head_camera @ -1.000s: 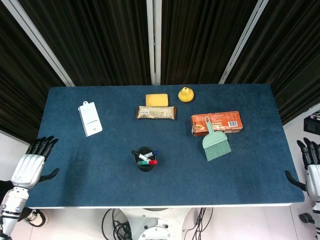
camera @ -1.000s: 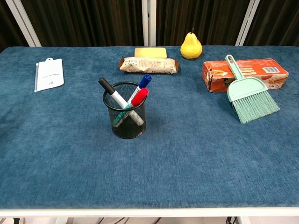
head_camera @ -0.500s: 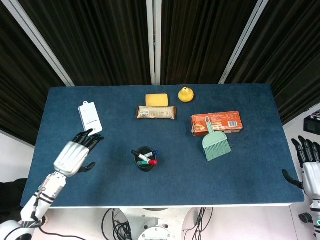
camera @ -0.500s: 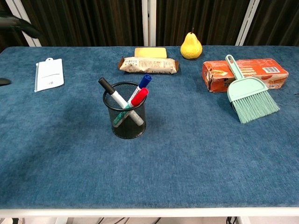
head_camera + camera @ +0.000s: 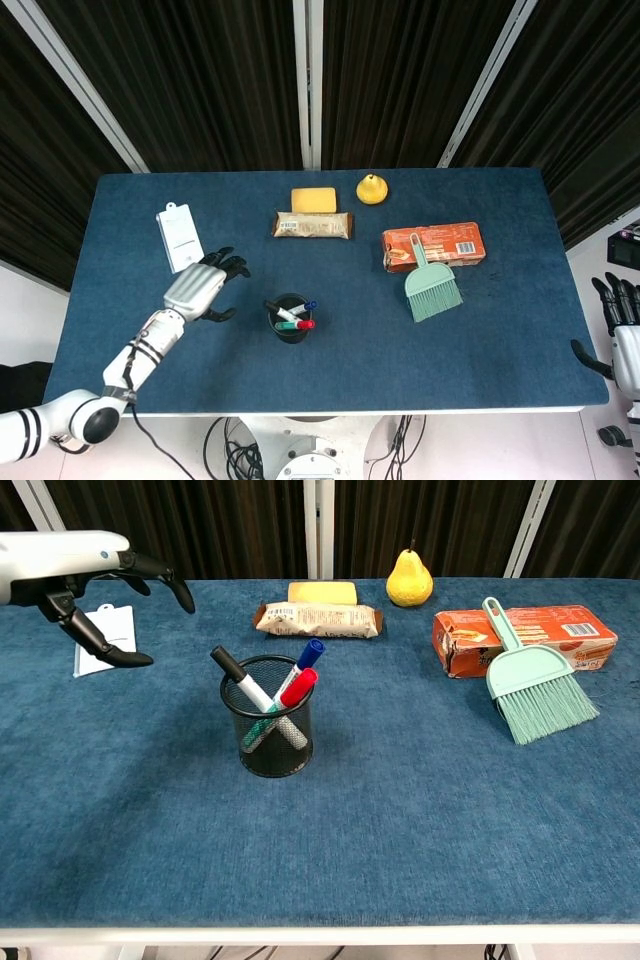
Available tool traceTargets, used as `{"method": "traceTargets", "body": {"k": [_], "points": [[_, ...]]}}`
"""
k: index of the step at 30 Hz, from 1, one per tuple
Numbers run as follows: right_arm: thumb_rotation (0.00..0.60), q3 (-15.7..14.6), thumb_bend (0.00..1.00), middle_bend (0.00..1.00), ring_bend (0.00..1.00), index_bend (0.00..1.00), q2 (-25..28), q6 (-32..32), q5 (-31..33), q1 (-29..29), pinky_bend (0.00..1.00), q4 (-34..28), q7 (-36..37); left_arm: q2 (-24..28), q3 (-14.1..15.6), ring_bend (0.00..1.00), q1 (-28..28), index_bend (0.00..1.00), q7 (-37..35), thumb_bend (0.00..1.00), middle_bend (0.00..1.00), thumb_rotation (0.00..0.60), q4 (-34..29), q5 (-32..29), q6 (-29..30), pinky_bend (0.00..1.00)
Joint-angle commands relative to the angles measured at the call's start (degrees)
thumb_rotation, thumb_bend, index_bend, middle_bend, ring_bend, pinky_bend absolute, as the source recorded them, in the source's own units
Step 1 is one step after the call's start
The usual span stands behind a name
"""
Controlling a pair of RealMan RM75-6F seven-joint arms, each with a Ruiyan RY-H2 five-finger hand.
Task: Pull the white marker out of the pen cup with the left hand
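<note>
While the marker [image 5: 247, 687] leaned in the cup [image 5: 267, 731], the left hand [image 5: 205, 287] hovered beside it, fingers spread and empty; bare cloth lay between, a white packet [image 5: 180, 239] behind.

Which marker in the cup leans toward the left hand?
The white marker with the black cap: it tilts toward the left hand, while the blue-capped and red-capped markers lean away.

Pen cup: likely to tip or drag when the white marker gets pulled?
Probably light: the pen cup is open wire mesh holding a few pens. The white marker leans left against the rim, so a slanted pull may tilt or drag it. The cloth-like table likely limits sliding.
</note>
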Motion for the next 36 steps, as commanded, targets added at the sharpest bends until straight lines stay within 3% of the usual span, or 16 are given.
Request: {"method": "traceTargets", "body": {"k": [1, 20, 36], "points": [[0.600, 0.01, 0.18, 0.00, 0.00, 0.00, 0.02, -0.09, 0.15, 0.00, 0.00, -0.07, 0.07, -0.30, 0.18, 0.04, -0.66, 0.31, -0.02, 0.26, 0.17, 0.600, -0.31, -1.14, -0.52, 0.16], [0.600, 0.07, 0.18, 0.00, 0.00, 0.00, 0.02, -1.89, 1.84, 0.28, 0.00, 0.02, -0.02, -3.57, -0.36, 0.04, -6.84, 0.38, -0.90, 0.29, 0.18, 0.600, -0.35, -7.74, -4.15, 0.16], [0.600, 0.01, 0.18, 0.00, 0.00, 0.00, 0.24, -3.00, 2.85, 0.26, 0.00, 0.68, 1.10, -2.83, 0.71, 0.05, -8.89, 0.45, -1.44, 0.33, 0.18, 0.600, -1.12, -11.55, -4.15, 0.16]]}}
